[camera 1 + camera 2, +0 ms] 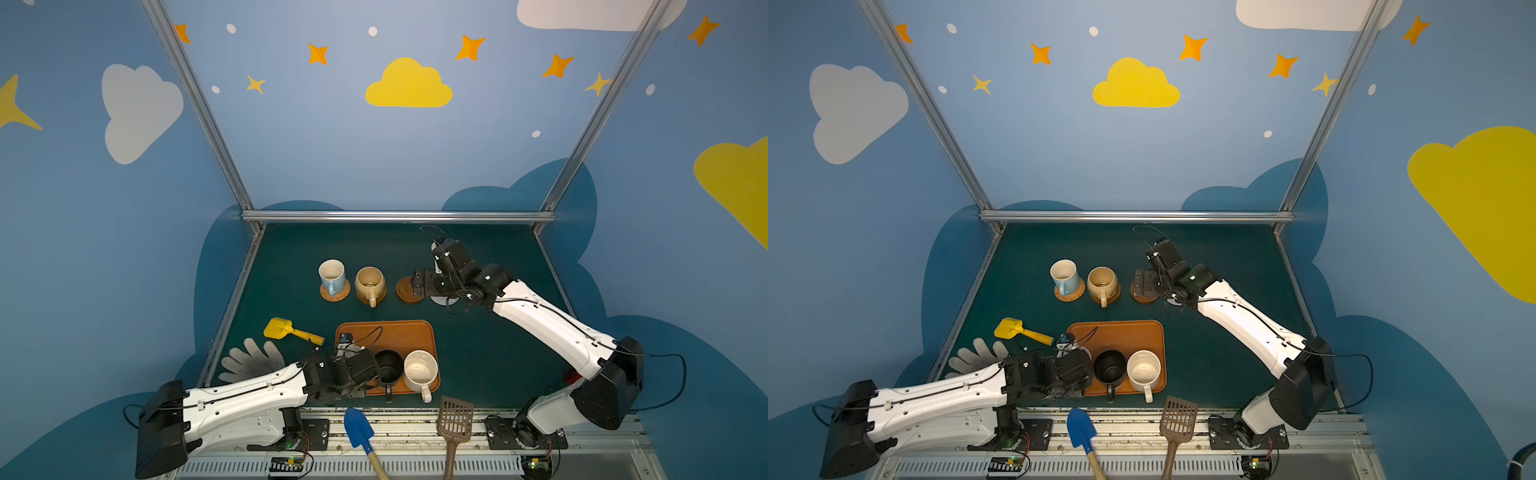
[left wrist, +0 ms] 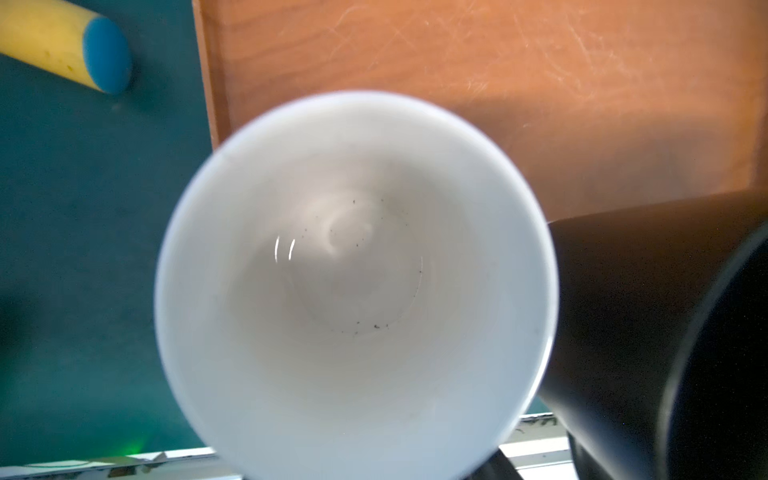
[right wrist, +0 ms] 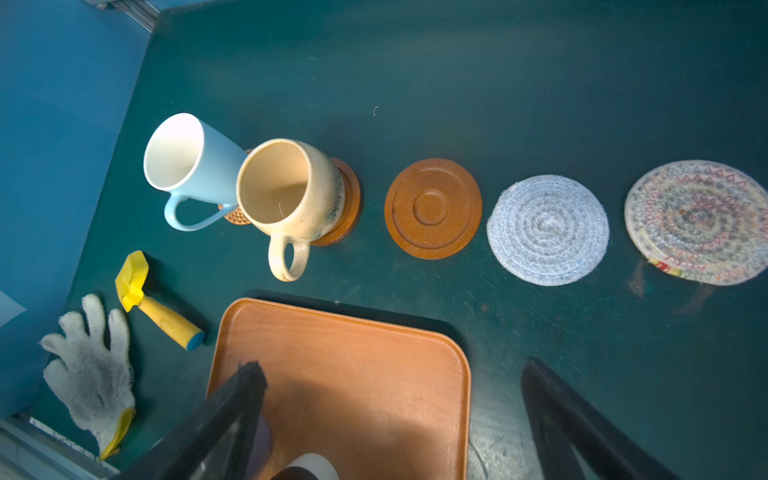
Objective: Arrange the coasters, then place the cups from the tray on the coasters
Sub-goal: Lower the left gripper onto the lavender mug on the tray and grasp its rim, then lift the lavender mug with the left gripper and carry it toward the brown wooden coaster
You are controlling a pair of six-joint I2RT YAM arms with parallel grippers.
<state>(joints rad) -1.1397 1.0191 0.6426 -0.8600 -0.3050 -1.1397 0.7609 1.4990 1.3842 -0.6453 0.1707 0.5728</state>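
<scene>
Third cup up: my left gripper (image 1: 352,375) hangs over the near-left corner of the tray (image 1: 399,332), directly above a pale mug (image 2: 357,282) whose white inside fills the left wrist view. The fingers are hidden from every camera, but they are about half open and closing; I cannot tell whether they have hold of anything. A black mug (image 1: 388,368) stands just right of the pale one, perhaps touching, with a speckled cream mug (image 1: 420,370) beyond it.

I judge the pale mug to be glazed ceramic: rigid, slick, fairly weighty and breakable. Its handle is out of sight, so pinching the wall at the rim on the side away from the black mug looks safest.

My right gripper (image 1: 419,283), jaws spread wide and empty, hovers at the far side over a bare wooden coaster (image 3: 432,208). To its right lie a grey-white rope coaster (image 3: 547,230) and a patterned coaster (image 3: 698,222).
</scene>
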